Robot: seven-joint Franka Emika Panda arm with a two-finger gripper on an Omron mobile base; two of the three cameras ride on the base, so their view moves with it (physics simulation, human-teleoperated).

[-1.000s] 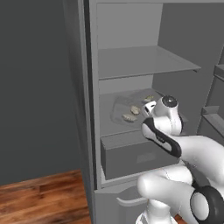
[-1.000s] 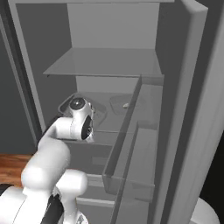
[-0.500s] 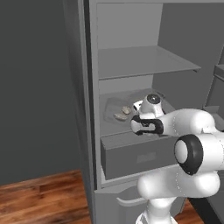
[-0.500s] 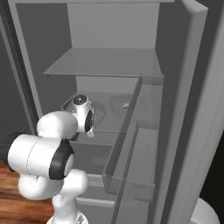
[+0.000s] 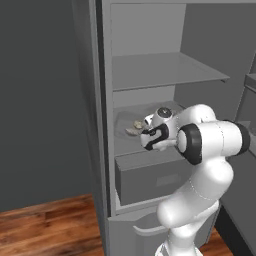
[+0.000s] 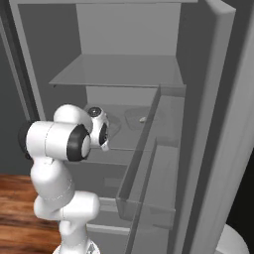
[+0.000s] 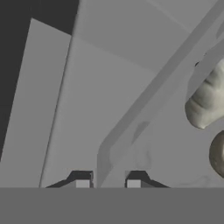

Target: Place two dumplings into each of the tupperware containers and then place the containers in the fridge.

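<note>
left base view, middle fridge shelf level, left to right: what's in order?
Fridge side wall → tupperware container → dumpling → white wrist with dark band → dark elbow joint.

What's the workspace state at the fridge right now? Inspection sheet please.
surface: middle fridge shelf, carrying the containers
job's things: grey tupperware container on that shelf, with dumplings inside; second container further along the shelf; fridge open
clutter: nothing seen
grippers: gripper closed on the container's rim, fingertips either side of the wall
cables: nothing seen
surroundings: grey drawer below the shelf, door racks, wooden floor
</note>
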